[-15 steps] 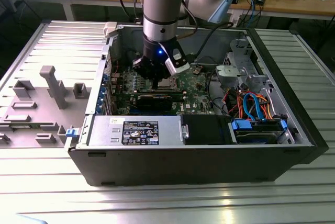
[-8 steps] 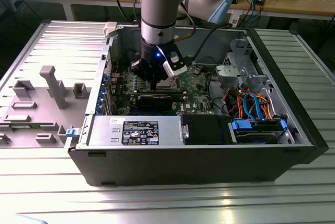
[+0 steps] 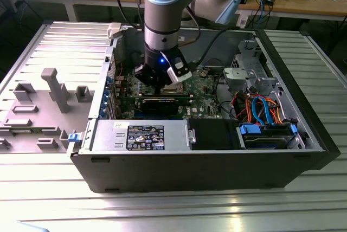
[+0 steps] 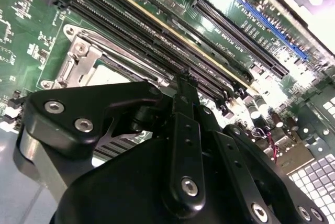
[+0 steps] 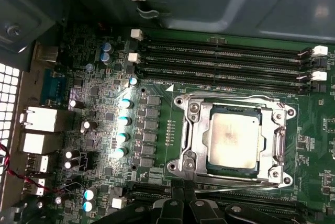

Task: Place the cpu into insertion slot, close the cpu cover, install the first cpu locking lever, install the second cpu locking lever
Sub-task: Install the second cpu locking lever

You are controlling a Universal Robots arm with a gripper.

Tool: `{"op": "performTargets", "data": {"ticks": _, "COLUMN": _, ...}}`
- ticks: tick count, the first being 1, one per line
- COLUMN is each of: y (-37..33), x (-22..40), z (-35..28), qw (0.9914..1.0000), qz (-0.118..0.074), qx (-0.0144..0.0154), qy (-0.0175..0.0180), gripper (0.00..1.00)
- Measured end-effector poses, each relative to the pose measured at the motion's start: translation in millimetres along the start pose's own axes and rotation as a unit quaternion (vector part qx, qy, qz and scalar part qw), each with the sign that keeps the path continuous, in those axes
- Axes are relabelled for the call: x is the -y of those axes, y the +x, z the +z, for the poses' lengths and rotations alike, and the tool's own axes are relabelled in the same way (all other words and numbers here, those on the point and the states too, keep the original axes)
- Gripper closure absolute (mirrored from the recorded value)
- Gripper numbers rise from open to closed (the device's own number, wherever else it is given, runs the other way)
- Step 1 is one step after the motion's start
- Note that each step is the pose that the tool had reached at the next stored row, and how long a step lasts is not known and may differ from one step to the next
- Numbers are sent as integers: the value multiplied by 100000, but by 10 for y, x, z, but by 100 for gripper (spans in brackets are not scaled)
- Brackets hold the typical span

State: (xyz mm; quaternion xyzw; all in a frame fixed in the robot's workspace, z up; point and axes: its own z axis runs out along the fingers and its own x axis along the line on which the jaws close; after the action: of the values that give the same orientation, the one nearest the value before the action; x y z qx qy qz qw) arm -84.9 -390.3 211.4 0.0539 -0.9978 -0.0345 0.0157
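The cpu [image 5: 234, 141] lies flat in the insertion slot [image 5: 189, 130] on the green board, its dull silver top facing up. The cpu cover [image 5: 274, 145] is down around it, framing the chip in its window. A thin wire lever [image 5: 246, 183] runs along the socket edge nearest my fingers, and another [image 5: 235, 98] runs along the opposite edge. My gripper [image 5: 186, 195] is shut with nothing seen between its fingers, its tips right at the nearer lever's edge of the socket. The exterior view has the gripper [image 3: 160, 83] low inside the case, over the socket [image 3: 174, 88]. The fingertips [image 4: 184, 85] point at the board beside the socket [image 4: 86, 59].
Long black memory slots [image 5: 225, 62] lie just beyond the socket. Capacitors [image 5: 124, 124] and rear ports [image 5: 39, 119] stand to one side. The power supply [image 3: 141, 134] and the drive bay with cables [image 3: 263, 110] fill the case's near side. A grey fixture [image 3: 54, 88] sits outside.
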Motion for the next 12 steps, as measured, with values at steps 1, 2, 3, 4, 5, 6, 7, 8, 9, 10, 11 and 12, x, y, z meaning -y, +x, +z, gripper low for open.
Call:
{"op": "performTargets", "data": {"ticks": 1, "y": 10, "x": -1, "z": 3, "qw": 100000, "qz": -44, "qx": 12, "qy": -110, "gripper": 89}}
{"op": "performTargets", "data": {"ticks": 2, "y": 21, "x": -2, "z": 5, "qw": 100000, "qz": -70, "qx": 20, "qy": -212, "gripper": 89}}
{"op": "performTargets", "data": {"ticks": 3, "y": 31, "x": -3, "z": 7, "qw": 100000, "qz": -77, "qx": 30, "qy": -297, "gripper": 89}}
{"op": "performTargets", "data": {"ticks": 4, "y": 39, "x": -4, "z": 9, "qw": 99999, "qz": -91, "qx": 42, "qy": -404, "gripper": 89}}
{"op": "performTargets", "data": {"ticks": 5, "y": 43, "x": -4, "z": 10, "qw": 99999, "qz": -96, "qx": 50, "qy": -468, "gripper": 89}}
{"op": "performTargets", "data": {"ticks": 6, "y": 44, "x": -4, "z": 10, "qw": 99998, "qz": -110, "qx": 51, "qy": -558, "gripper": 89}}
{"op": "performTargets", "data": {"ticks": 7, "y": 45, "x": -4, "z": 11, "qw": 99997, "qz": -108, "qx": 84, "qy": -809, "gripper": 89}}
{"op": "performTargets", "data": {"ticks": 8, "y": 45, "x": -4, "z": 12, "qw": 99995, "qz": -117, "qx": 145, "qy": -951, "gripper": 89}}
{"op": "performTargets", "data": {"ticks": 9, "y": 45, "x": -4, "z": 16, "qw": 99994, "qz": -130, "qx": 232, "qy": -1101, "gripper": 89}}
{"op": "performTargets", "data": {"ticks": 10, "y": 45, "x": -4, "z": 21, "qw": 99993, "qz": -146, "qx": 256, "qy": -1173, "gripper": 89}}
{"op": "performTargets", "data": {"ticks": 11, "y": 47, "x": -3, "z": 27, "qw": 99992, "qz": -166, "qx": 271, "qy": -1225, "gripper": 89}}
{"op": "performTargets", "data": {"ticks": 12, "y": 52, "x": -3, "z": 32, "qw": 99991, "qz": -183, "qx": 280, "qy": -1264, "gripper": 89}}
